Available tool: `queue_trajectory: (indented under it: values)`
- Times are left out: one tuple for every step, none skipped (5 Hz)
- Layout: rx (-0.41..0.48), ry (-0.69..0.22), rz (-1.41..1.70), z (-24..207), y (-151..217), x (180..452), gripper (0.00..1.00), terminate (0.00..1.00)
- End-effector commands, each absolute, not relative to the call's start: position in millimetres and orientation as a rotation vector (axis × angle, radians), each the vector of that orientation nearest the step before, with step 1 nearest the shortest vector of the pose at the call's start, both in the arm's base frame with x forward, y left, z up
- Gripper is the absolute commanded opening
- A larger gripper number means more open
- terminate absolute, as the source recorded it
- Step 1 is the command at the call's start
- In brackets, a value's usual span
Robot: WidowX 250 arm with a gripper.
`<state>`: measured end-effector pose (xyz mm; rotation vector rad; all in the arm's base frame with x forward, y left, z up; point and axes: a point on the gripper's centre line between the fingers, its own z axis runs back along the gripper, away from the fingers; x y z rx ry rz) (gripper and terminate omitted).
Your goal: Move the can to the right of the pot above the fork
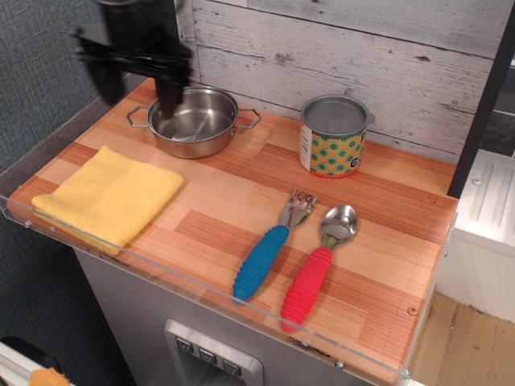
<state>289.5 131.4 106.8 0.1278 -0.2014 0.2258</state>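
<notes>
The can point(333, 135), grey lid and orange dots on green, stands upright at the back of the table, to the right of the shiny steel pot point(194, 121) and above the fork point(273, 244) with its ribbed blue handle. My gripper point(134, 95) is blurred at the back left, above the left side of the pot, far from the can. Its two black fingers hang apart with nothing between them.
A red-handled spoon point(319, 266) lies just right of the fork. A folded yellow cloth point(109, 195) lies at the front left. A clear plastic rim point(201, 285) edges the table. A white plank wall point(354, 48) stands behind.
</notes>
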Motion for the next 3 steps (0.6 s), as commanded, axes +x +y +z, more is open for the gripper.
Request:
queue_trajectory:
  values:
    - [0.152, -0.304, 0.303, 135.7, 141.4, 276.8, 1.0, 0.0]
    - [0.152, -0.304, 0.303, 135.7, 141.4, 276.8, 1.0, 0.0]
    - [0.152, -0.304, 0.303, 135.7, 141.4, 276.8, 1.0, 1.0]
